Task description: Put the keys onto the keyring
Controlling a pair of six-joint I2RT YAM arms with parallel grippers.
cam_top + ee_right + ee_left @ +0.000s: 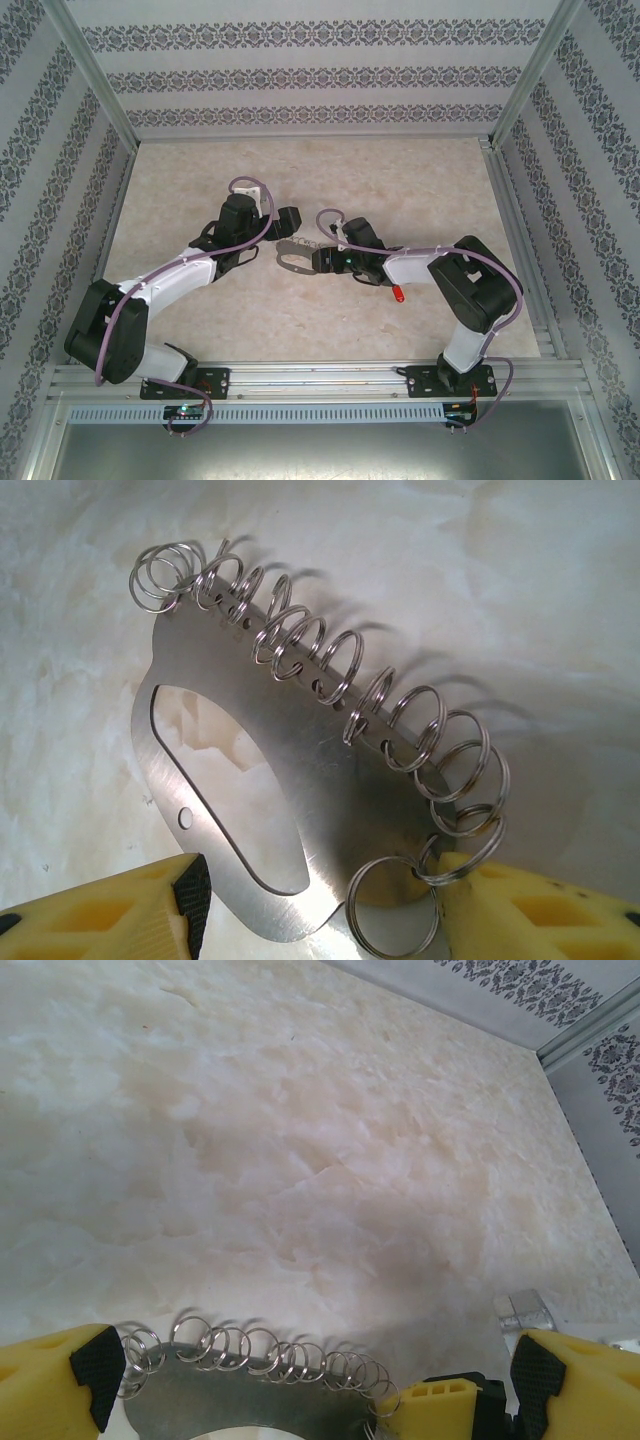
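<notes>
- Two hands in play, both reached in to the middle of the counter (300,1110) and meeting at the keyring (330,770).
- The keyring is a flat silvery metal plate with a big cut-out. A row of little split rings (300,645) is threaded through holes along one curved edge. Can't tell if it's lying flat on the counter or tipped up a bit.
- My right hand (320,895) has the plate between its yellow fingers. One black pad sits just beside the plain edge, and the other finger is right up against the last couple of rings. The jaws are roughly half apart. Honestly can't tell if it's actually pinching the plate or just framing it.
- My left hand (312,1370) is spread wide and holding nothing. In its wrist cam the ringed edge of the keyring sits low between the two fingers, with the end ring just beside one pad.
- The key (397,294), the one with the red head, is on the counter right next to my right arm. It's well apart from the keyring and from my left hand. The blade is too small to make out from the top view.
</notes>
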